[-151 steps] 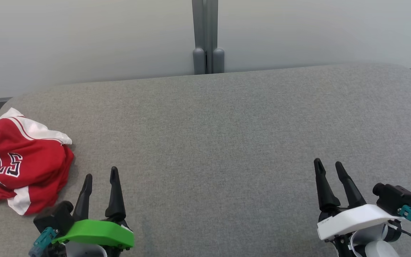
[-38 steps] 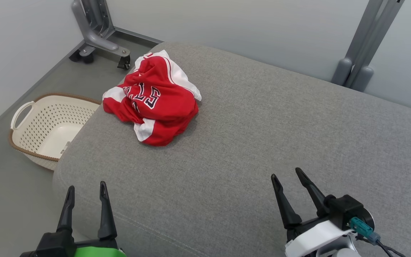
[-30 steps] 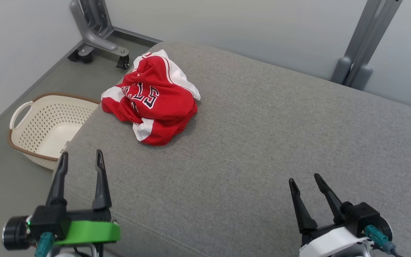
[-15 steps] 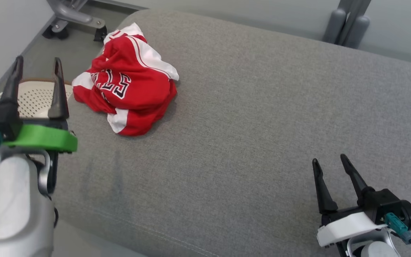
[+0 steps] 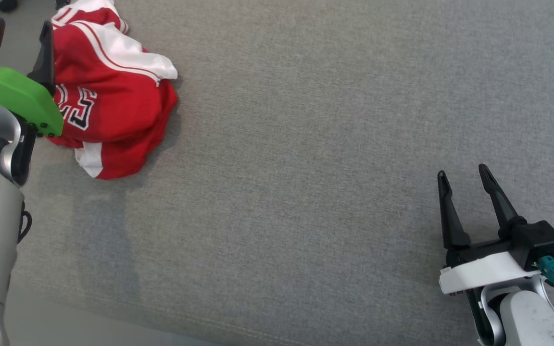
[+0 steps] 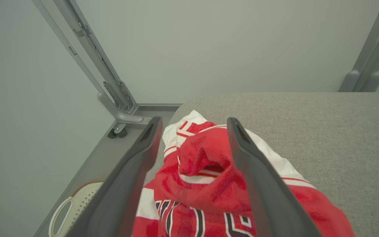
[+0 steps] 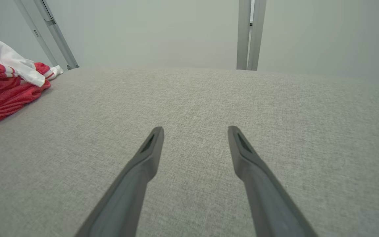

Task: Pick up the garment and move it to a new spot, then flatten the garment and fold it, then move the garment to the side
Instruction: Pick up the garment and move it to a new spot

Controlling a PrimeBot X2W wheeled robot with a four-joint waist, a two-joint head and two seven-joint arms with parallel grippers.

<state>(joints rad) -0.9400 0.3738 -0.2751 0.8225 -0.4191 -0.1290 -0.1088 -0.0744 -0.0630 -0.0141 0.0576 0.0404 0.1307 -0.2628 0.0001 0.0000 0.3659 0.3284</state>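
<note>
Red-and-white crumpled jersey [image 5: 113, 110] is lying near the grey fabric-topped desk's [image 5: 306, 144] left edge; the left claw [image 6: 193, 123], fingers apart, is now arriving above it from the near edge, setting up the first pick-up, while the right claw [image 5: 463, 171] is waiting spread, well apart

The surface [image 5: 306, 168] is viewed steeply from above by the head camera. The garment [image 5: 113, 110], at ten o'clock there, is seen close by the left wrist camera, far by the right.

Bright, even light, soft faint shadows, sharp focus, wide-angle stretch in wrist views.
</note>
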